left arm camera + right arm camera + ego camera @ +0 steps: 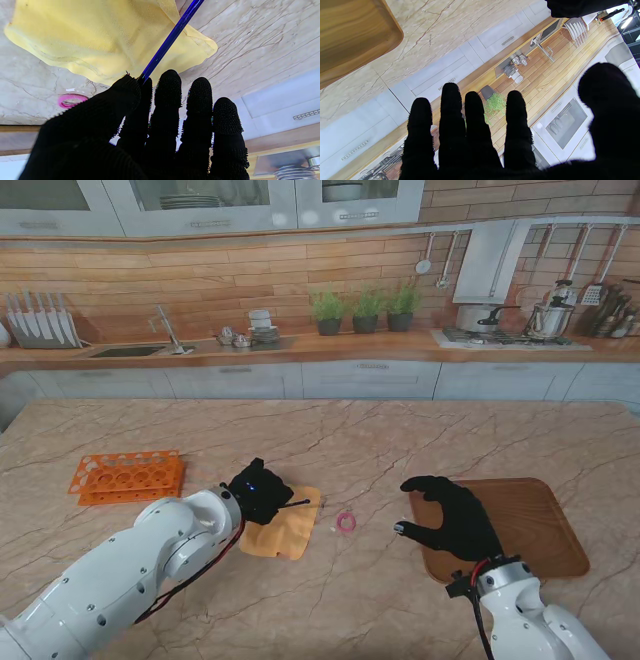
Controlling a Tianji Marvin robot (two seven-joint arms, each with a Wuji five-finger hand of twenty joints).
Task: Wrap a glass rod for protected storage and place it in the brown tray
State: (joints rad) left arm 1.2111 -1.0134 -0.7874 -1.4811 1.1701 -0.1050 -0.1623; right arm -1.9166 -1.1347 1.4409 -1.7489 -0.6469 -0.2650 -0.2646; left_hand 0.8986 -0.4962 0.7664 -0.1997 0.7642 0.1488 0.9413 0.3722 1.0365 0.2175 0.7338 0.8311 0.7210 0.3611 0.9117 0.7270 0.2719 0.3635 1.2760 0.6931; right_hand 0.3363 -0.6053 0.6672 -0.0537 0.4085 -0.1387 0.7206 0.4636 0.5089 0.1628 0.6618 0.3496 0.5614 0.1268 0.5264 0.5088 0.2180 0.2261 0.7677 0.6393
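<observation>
A yellow cloth point(283, 525) lies on the marble table, rumpled at one corner in the left wrist view point(100, 37). My left hand point(260, 490) hovers over the cloth's far left part, partly open, with a blue glass rod point(170, 40) pinched between thumb and index finger. The rod slants across the cloth; in the stand view it shows only as a thin dark line point(296, 504). The brown tray point(530, 525) sits at the right point(350, 37). My right hand point(450, 518) is open above the tray's left edge, fingers spread, holding nothing.
A pink rubber ring point(347, 522) lies between the cloth and the tray point(68, 100). An orange test-tube rack point(127, 476) stands at the left. Beyond the table's far edge runs a kitchen counter with sink, plants and stove.
</observation>
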